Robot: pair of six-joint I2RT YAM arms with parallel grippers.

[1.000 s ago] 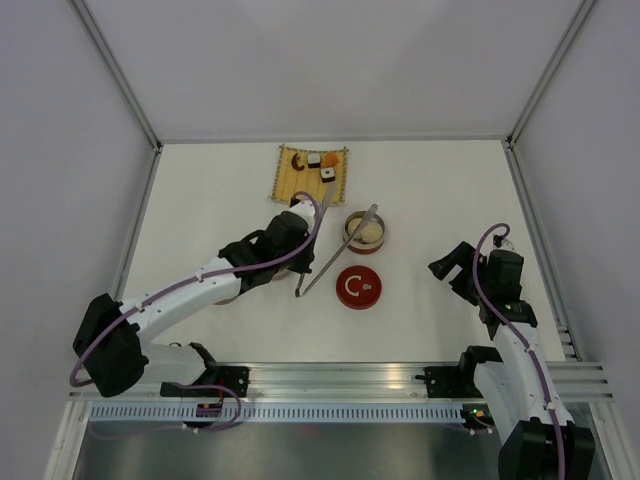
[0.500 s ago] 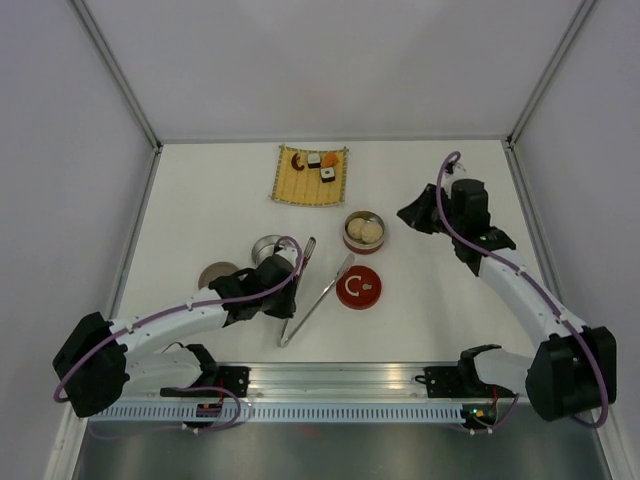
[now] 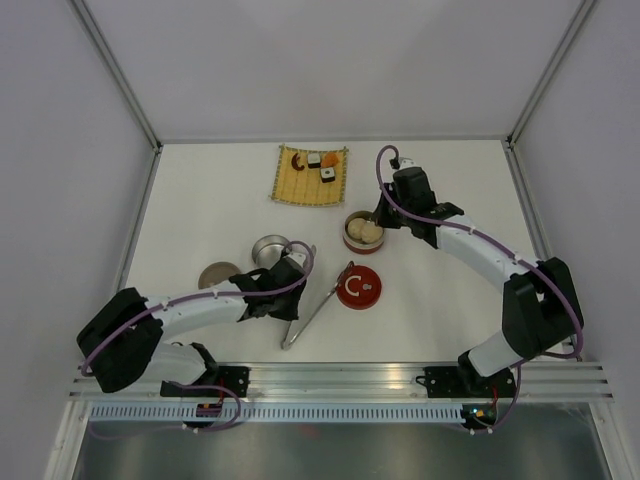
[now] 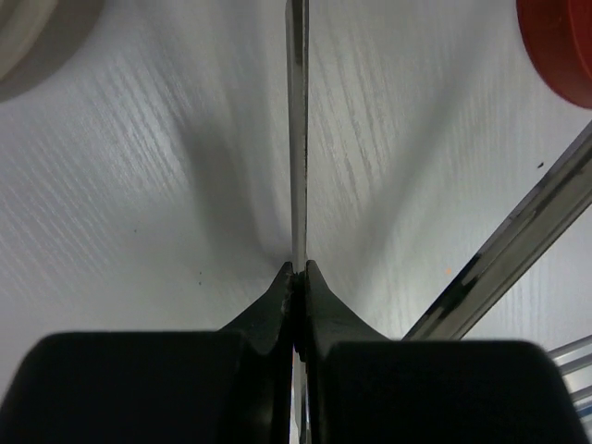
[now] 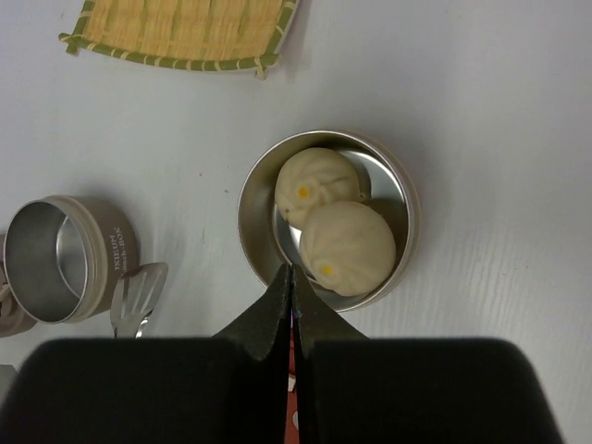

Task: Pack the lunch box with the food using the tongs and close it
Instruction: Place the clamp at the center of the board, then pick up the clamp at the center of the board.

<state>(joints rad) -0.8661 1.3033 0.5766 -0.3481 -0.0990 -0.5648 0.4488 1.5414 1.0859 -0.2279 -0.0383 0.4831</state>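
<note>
The tongs (image 3: 318, 300) lie on the table in a narrow V near the front. My left gripper (image 3: 290, 292) is shut on one of their thin arms (image 4: 297, 139); the other arm (image 4: 518, 240) splays to the right. A round tin (image 3: 363, 232) of the lunch box holds two white buns (image 5: 328, 217). My right gripper (image 5: 289, 270) is shut, its tips in the air above the tin. The rest of the food (image 3: 318, 165) sits on the bamboo mat.
An empty tin (image 3: 268, 250) stands left of the tongs' tips, with a grey lid (image 3: 217, 274) beside it. A red lid (image 3: 358, 287) lies just in front of the bun tin. The bamboo mat (image 3: 300, 185) is at the back.
The right arm swung from the right side over to the bun tin and its jaws closed. The left arm drew the tongs off the tin, back toward the front.
</note>
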